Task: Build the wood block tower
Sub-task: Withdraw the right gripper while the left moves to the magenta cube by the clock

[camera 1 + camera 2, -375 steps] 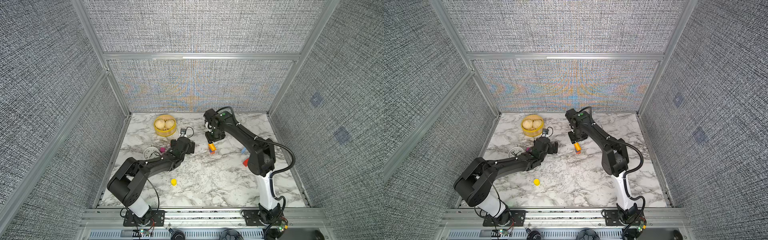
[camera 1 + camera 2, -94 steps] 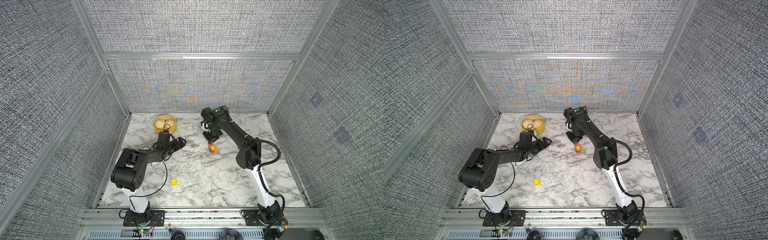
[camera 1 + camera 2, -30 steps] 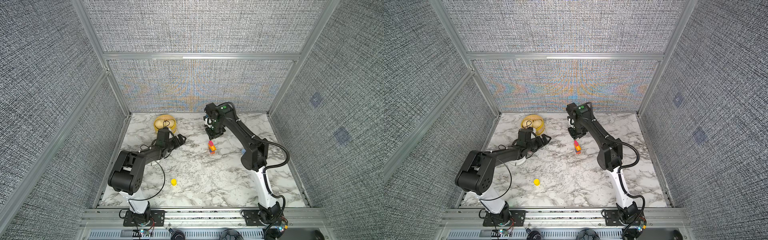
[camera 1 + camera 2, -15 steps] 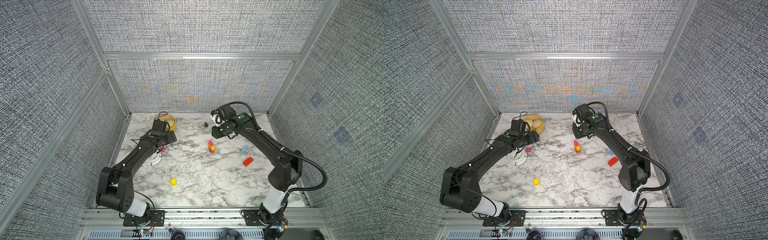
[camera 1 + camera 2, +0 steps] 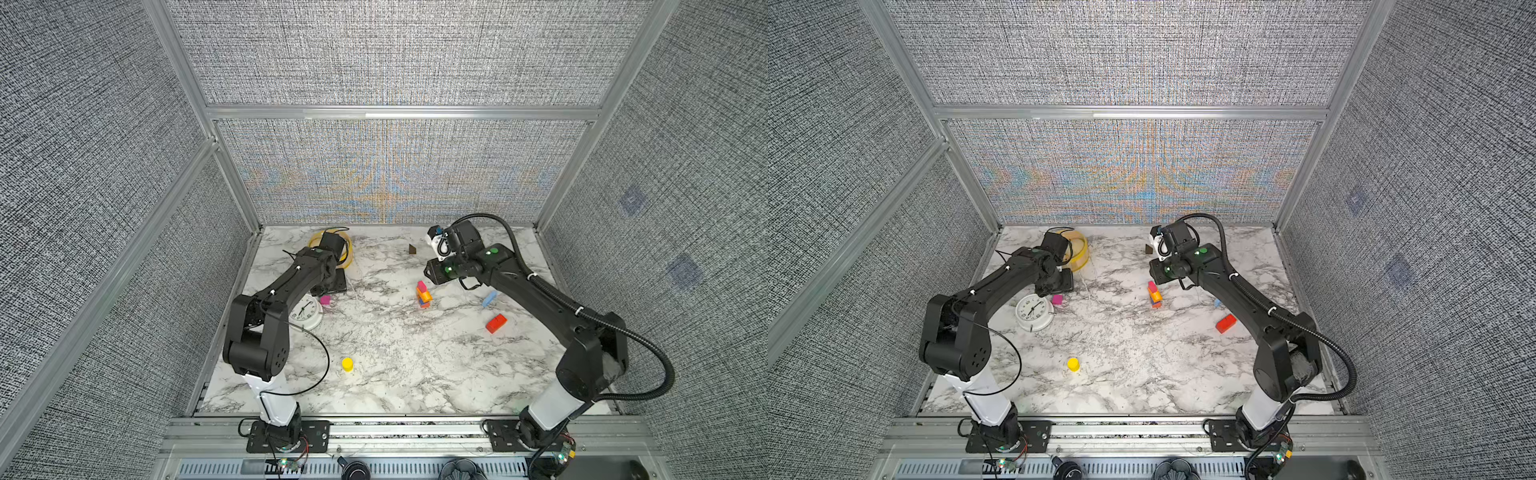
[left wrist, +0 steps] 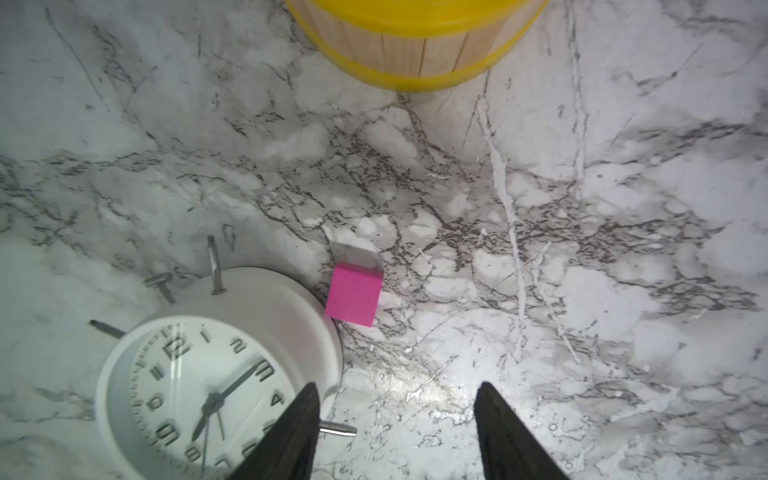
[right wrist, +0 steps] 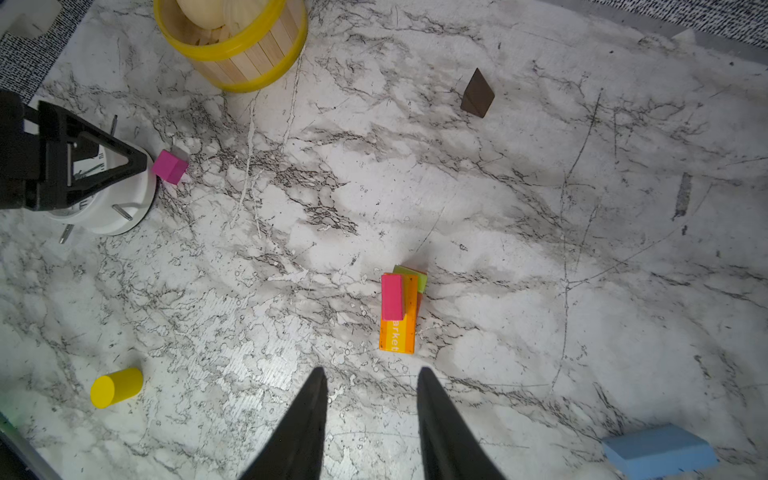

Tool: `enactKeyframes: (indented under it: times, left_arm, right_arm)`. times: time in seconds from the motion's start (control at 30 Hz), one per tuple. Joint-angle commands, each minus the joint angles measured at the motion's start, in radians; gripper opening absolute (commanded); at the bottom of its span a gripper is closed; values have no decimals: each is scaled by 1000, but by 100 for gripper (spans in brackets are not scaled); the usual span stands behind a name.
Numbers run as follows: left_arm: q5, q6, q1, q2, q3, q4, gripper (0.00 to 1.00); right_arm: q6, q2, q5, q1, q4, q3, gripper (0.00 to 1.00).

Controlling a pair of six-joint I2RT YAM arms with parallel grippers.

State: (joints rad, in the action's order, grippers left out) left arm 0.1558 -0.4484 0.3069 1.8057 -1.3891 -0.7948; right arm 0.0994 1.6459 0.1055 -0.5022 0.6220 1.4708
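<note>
The tower (image 5: 423,294) (image 7: 398,307) stands mid-table: a pink bar on an orange block over lime and lower pieces. My right gripper (image 7: 371,374) hovers just behind it, open and empty. My left gripper (image 6: 397,388) is open and empty above the clock's edge, a short way from a loose pink cube (image 6: 354,296) (image 5: 325,300). Other loose wood blocks are a yellow cylinder (image 5: 347,364), a blue bar (image 5: 489,299), a red block (image 5: 496,323) and a dark brown piece (image 5: 412,249).
A white round clock (image 5: 305,311) (image 6: 208,374) lies face up touching the pink cube. The yellow basket of buns (image 5: 1081,253) (image 7: 232,50) stands at the back left, partly under the left arm. Grey fabric walls close three sides.
The right arm has risen and swung its elbow outward, uncovering the blue and red blocks. The left arm has swung from beside the basket to over the clock and pink cube.
</note>
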Motion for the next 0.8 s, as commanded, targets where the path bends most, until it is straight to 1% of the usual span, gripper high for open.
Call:
enactKeyframes:
  times: [0.0,0.4,0.57,0.77]
  left_arm:
    - [57,24,0,26,-31,-65,62]
    - [125,49,0,162,-126,-107,62]
    - [130,51,0,223,-164,-114,62]
    - [132,54,0,265,-179,-105,61]
  right_arm:
    - [13,-20,37,11,-73,-27,40]
    - [29,-56,61,19,-137,-88,40]
    - [24,-72,64,23,-167,-115,40]
    - [25,-80,71,30,-183,-126,41]
